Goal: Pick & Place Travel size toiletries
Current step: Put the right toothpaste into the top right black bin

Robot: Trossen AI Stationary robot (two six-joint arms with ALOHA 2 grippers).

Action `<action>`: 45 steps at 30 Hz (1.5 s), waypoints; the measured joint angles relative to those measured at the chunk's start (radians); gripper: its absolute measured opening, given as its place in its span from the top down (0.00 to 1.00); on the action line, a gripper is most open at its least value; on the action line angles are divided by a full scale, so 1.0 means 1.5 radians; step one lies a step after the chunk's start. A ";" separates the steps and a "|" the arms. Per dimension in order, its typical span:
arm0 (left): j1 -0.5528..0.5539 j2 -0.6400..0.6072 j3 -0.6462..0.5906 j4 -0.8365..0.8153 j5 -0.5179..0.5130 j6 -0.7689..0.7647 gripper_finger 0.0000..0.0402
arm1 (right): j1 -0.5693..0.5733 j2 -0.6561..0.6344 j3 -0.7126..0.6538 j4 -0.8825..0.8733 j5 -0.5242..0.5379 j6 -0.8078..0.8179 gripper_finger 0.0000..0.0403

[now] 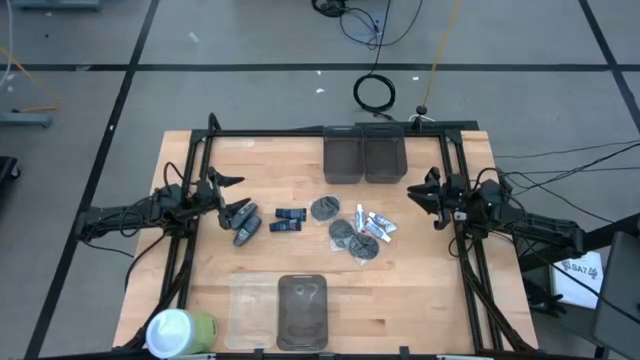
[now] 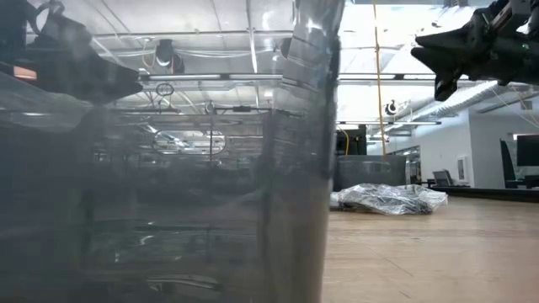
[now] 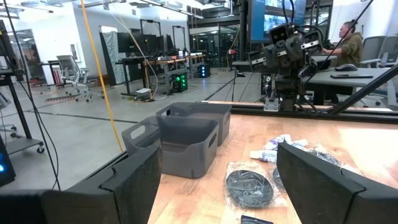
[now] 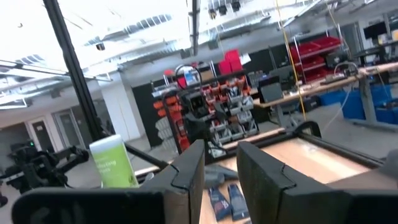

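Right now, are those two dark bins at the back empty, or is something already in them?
Empty, as far as shows. The bins look bare from above, and the toiletries all lie on the table.

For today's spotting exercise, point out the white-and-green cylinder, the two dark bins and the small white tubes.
white-and-green cylinder (image 1: pixel 180 332), high view, on its white end.
dark bins (image 1: pixel 343 160), high view, inside the left bin.
small white tubes (image 1: pixel 375 224), high view, middle of the cluster.

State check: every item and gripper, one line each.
left gripper: jaws open, empty, left of the pile
right gripper: jaws open, empty, right of the pile
two dark bins: upright, nothing seen inside
travel size toiletries: loose on table, none binned
white-and-green cylinder: on its side, near corner
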 joint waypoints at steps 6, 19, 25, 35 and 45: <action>0.000 0.000 0.000 0.000 0.000 0.000 0.23 | 0.000 0.000 0.000 0.003 -0.001 -0.043 0.79; 0.000 0.000 0.000 0.000 0.000 0.000 0.23 | 0.000 0.056 0.001 -0.061 -0.001 -0.009 0.79; 0.000 0.000 0.000 0.000 0.000 0.000 0.23 | 0.000 0.098 0.001 -0.063 -0.003 -0.038 0.79; 0.000 0.000 0.000 0.000 0.000 0.000 0.23 | 0.029 0.143 0.001 0.035 -0.089 -0.027 0.79; 0.000 0.000 0.000 0.000 0.000 0.000 0.23 | 0.217 0.270 0.044 0.093 0.120 -0.090 0.77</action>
